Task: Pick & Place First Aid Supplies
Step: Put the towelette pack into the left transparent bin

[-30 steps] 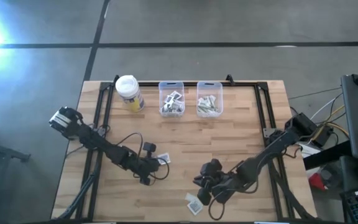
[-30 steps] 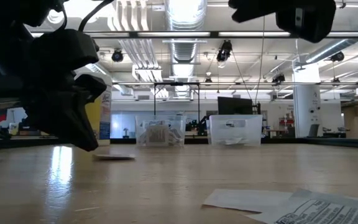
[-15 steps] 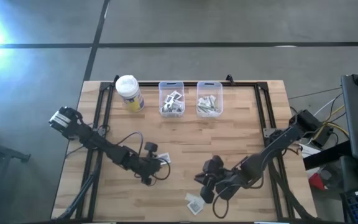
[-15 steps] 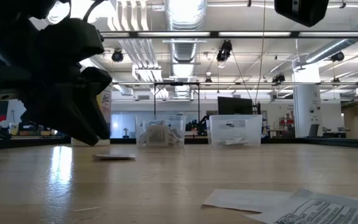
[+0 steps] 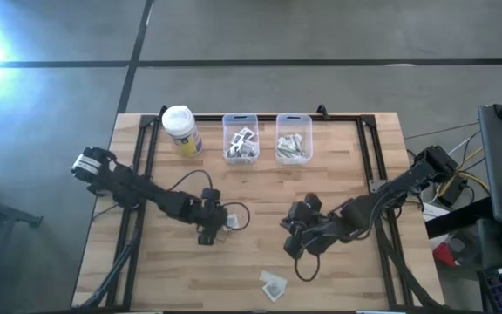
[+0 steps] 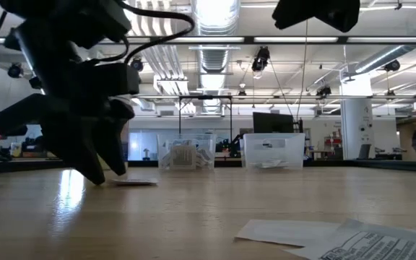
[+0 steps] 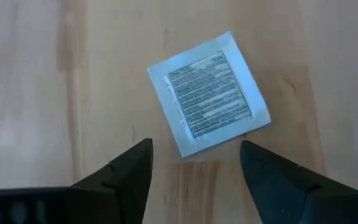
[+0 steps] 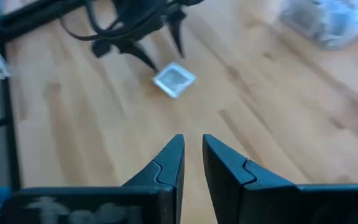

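A square white packet [image 7: 209, 94] with a dark printed patch lies flat on the bench [image 5: 260, 192], directly ahead of the left pincer [image 7: 194, 171]. The left pincer is released: its two dark fingers [image 7: 126, 171] stand spread apart, one to each side of the packet's near corner, and grasp nothing. In the low view the packet [image 6: 132, 181] rests on the wood just beside the tips of the left pincer [image 6: 96, 173], which points down at the bench.

In the high view the same packet [image 5: 231, 221] sits at the tip of the left pincer [image 5: 216, 222], near the bench centre. The right pincer [image 5: 296, 237] is well apart from it, to the right of the packet, raised over bare wood. Its wrist view shows the fingers [image 8: 166, 165] close together with a narrow gap between them and nothing in that gap, so the right pincer [image 8: 191, 158] grasps nothing. The packet [image 8: 174, 79] and the left arm's pincer show farther off in that view.

Two more flat packets [image 5: 272, 283] lie near the bench's front edge, in front of the right pincer. In the low view they [image 6: 338, 238] lie in the foreground.

Beyond both pincers, at the bench's far edge, stand two clear bins: the left bin [image 5: 240, 139] and the right bin [image 5: 294, 139], each containing small packets. A yellow container with a white lid [image 5: 181, 131] stands beside the left bin.
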### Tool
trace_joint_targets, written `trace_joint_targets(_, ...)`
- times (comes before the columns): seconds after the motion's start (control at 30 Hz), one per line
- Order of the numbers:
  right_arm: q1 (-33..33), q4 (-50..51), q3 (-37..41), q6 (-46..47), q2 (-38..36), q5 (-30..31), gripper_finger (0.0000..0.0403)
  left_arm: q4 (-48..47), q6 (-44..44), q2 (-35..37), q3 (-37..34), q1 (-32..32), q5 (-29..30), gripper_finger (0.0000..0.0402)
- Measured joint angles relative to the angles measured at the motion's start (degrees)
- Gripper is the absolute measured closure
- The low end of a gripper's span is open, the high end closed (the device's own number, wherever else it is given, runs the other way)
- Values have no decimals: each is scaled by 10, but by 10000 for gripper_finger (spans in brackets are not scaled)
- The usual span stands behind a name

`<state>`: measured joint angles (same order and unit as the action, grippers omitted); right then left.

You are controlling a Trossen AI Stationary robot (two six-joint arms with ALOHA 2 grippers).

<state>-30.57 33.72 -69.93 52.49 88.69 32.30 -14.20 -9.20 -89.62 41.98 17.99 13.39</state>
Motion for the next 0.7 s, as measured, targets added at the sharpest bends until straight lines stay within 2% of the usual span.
trace_joint_targets(0.2,16,49,0,17,-21,0,346,-41,92,0,27,-40,-58,165)
trace_joint_targets(0.3,16,51,0,26,-21,0,346,-41,111,0,30,-63,-81,165)
trace_joint_targets(0.47,16,50,0,43,-17,-1,346,-42,125,-6,28,-98,-161,165)
trace_joint_targets(0.7,16,49,0,45,-16,-2,346,-29,167,-8,28,-93,-190,165)
